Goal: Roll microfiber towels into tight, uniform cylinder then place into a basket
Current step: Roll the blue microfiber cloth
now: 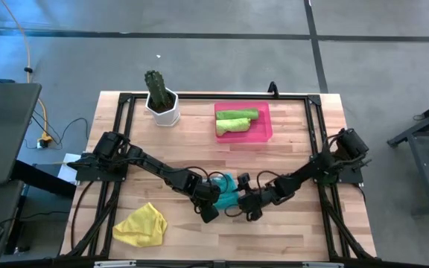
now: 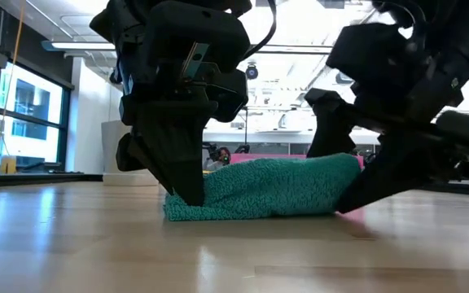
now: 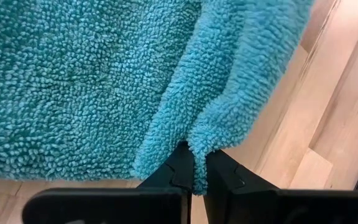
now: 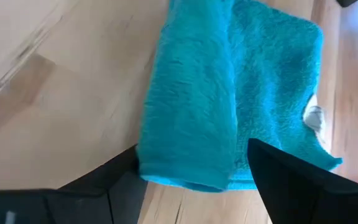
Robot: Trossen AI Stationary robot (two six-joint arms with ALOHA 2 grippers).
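The teal towel (image 1: 228, 195) lies partly rolled near the table's (image 1: 289, 231) front middle, between both claws. The left claw (image 3: 194, 177) is pressed together, pinching a fold of the towel's edge; only its wrist view shows this bite. The right claw (image 4: 194, 177) is spread wide, its fingers straddling the roll's end, seen plainly in its wrist view. Overhead alone shows the yellow towel (image 1: 141, 224) beyond the left claw, and two green rolls (image 1: 237, 121) in the pink basket (image 1: 263, 134) beside the cactus pot (image 1: 161, 104).
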